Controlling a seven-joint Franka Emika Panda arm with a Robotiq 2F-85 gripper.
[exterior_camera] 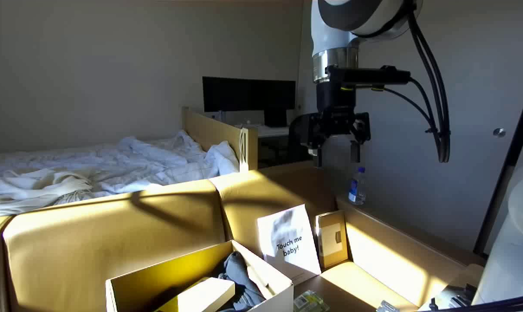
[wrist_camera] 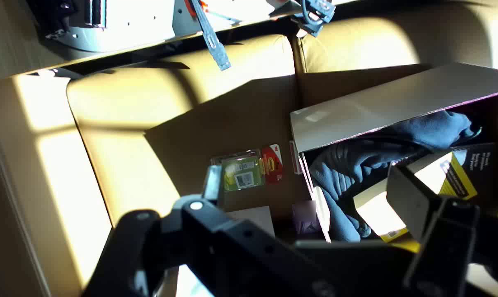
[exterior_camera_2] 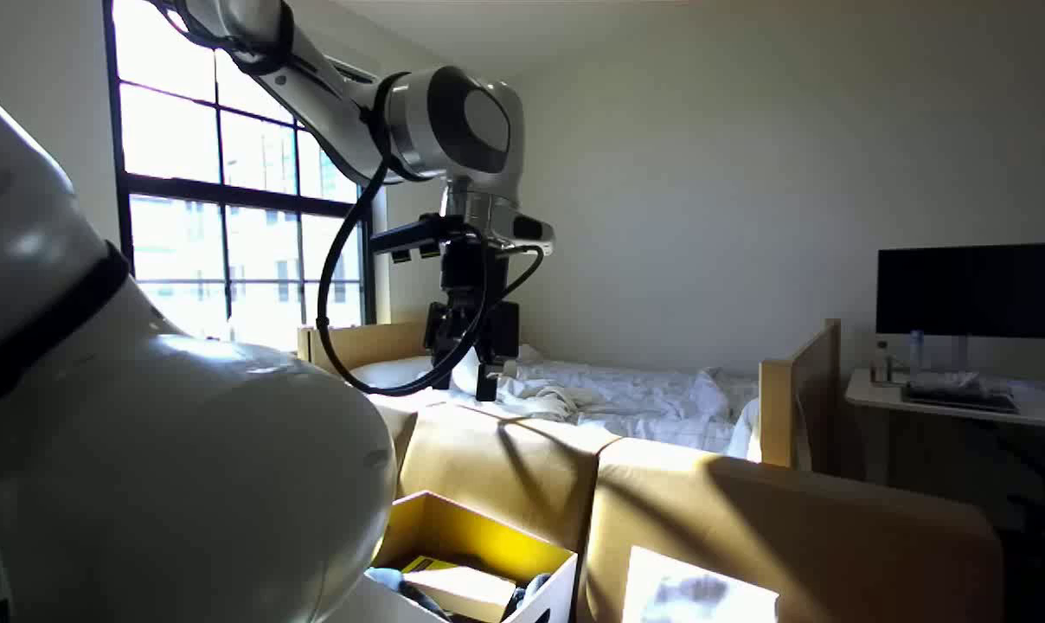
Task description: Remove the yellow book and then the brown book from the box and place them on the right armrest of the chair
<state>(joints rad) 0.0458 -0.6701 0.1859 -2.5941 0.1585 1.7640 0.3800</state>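
Chair (exterior_camera: 114,234), mustard-tan, upholstered: spread out below the claw (exterior_camera: 336,157).
Right armrest (exterior_camera: 395,238), padded; taken for it as the only armrest I can see: below the claw, to one side.
Box (exterior_camera: 157,279), cardboard, open-topped: well below the claw, on the side opposite the armrest.
Claw: fingers parted, nothing between them.
Cloth (wrist_camera: 434,130), blue-grey, rumpled: in the box, lower than the claw; soft, likely to be pinched up with whatever is lifted.
Yellow book (exterior_camera: 207,294), pale-faced, yellow-edged: in the box, below the claw and aside from it, lying askew. I judge it light and stiff, slick on its faces, easily dented at the corners; best taken at mid-length across its narrow width, claw turned to match its angle.
Brown book (wrist_camera: 486,177), if the dark panel with white print is it: also in the box, seemingly part-covered by the yellow book. Probably stiff too; best held by a free edge once uncovered.
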